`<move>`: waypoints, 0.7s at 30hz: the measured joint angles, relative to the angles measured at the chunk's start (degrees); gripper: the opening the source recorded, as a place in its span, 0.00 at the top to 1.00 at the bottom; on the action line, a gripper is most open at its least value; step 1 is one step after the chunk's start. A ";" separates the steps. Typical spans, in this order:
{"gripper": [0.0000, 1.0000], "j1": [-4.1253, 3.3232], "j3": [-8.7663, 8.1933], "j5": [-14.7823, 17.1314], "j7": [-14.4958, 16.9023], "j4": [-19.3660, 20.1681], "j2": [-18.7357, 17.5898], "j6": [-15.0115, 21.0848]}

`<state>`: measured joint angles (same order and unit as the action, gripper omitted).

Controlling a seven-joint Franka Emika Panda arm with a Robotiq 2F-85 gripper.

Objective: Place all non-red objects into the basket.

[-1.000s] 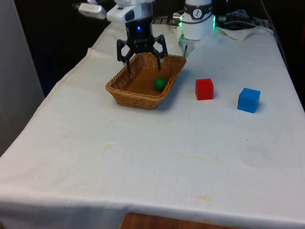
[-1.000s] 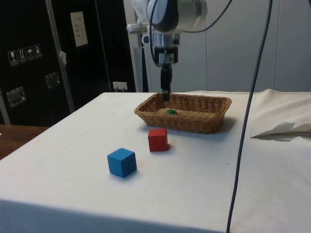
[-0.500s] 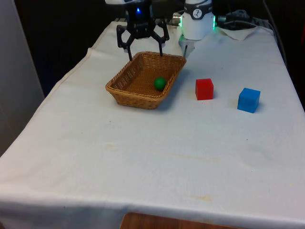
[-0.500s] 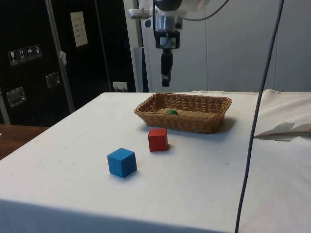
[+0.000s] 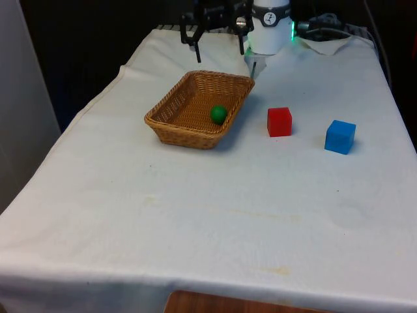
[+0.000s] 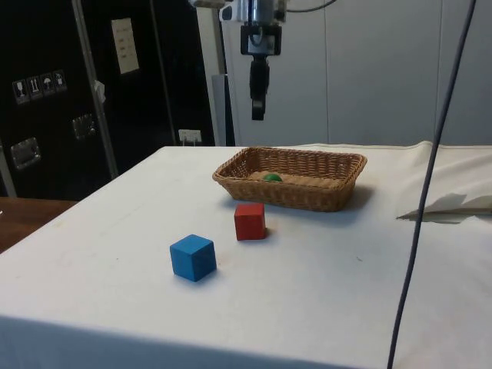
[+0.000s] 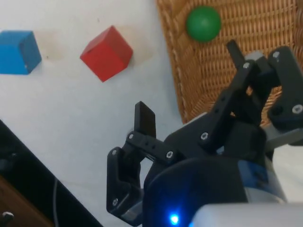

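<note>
High above the wicker basket point(image 5: 199, 109), the gripper point(image 5: 217, 47) hangs with its fingers spread wide and nothing between them. Well below the fingers, a green ball point(image 5: 218, 114) lies inside the basket. A blue cube point(image 5: 340, 136) rests on the white cloth point(image 5: 215, 215) well apart from the basket, a red cube point(image 5: 279, 121) between the two.
</note>
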<state>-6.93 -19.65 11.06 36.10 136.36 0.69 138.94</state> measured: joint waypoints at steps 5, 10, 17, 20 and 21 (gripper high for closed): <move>0.00 0.00 1.32 -1.43 -2.29 0.06 0.86 -0.80; 0.00 0.00 2.06 -4.18 -4.93 0.00 1.55 -1.78; 0.00 0.00 2.58 -6.42 -7.10 -0.06 1.60 -2.12; 0.00 0.00 2.92 -7.62 -8.59 -0.63 1.78 -3.32; 0.00 0.00 2.92 -7.62 -8.59 -0.63 1.78 -3.32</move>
<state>-6.93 -16.73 3.44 27.50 135.73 2.46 135.62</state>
